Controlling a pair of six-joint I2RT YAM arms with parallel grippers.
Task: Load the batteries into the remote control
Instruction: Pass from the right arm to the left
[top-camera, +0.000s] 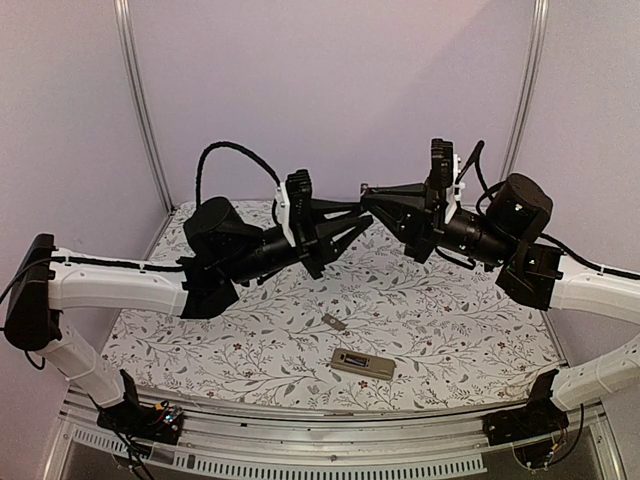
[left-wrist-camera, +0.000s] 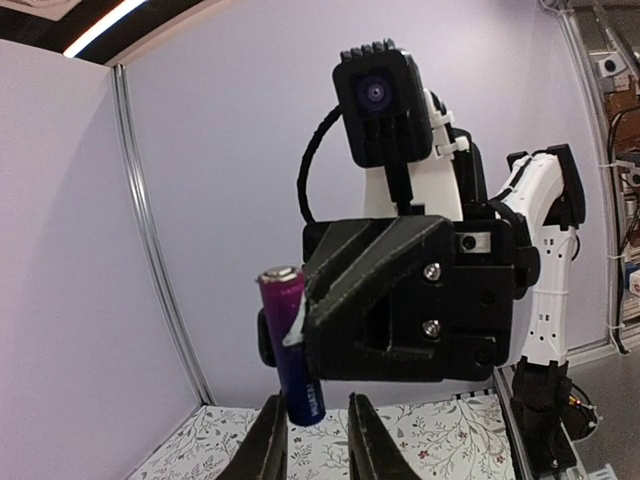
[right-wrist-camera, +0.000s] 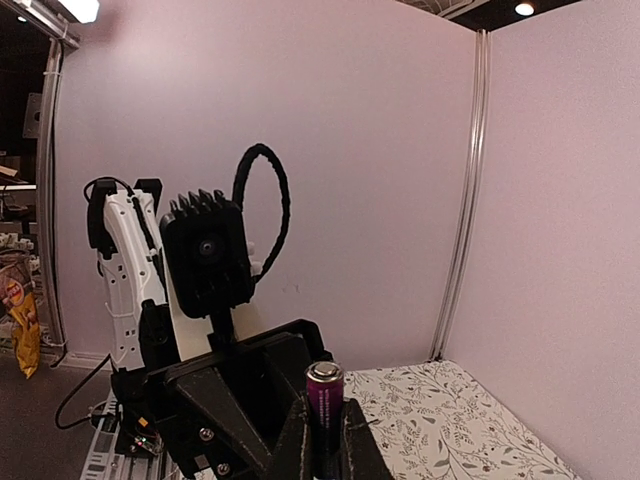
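A mid-air handover seems to be in hand: the right fingers pinch a purple cylindrical battery upright, high above the floral-patterned counter. The left fingers stand narrowly apart either side of its lower end, not visibly gripping. Next they must close squarely before the right lets go. The flat grey-brown remote control lies below.

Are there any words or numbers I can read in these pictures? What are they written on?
No text here can be read for sure.
On the battery: small white print near its lower end, too small to read.
On the yellow bag beside the table: a reddish mark, too blurred to read.
On the remote: no writing shows.
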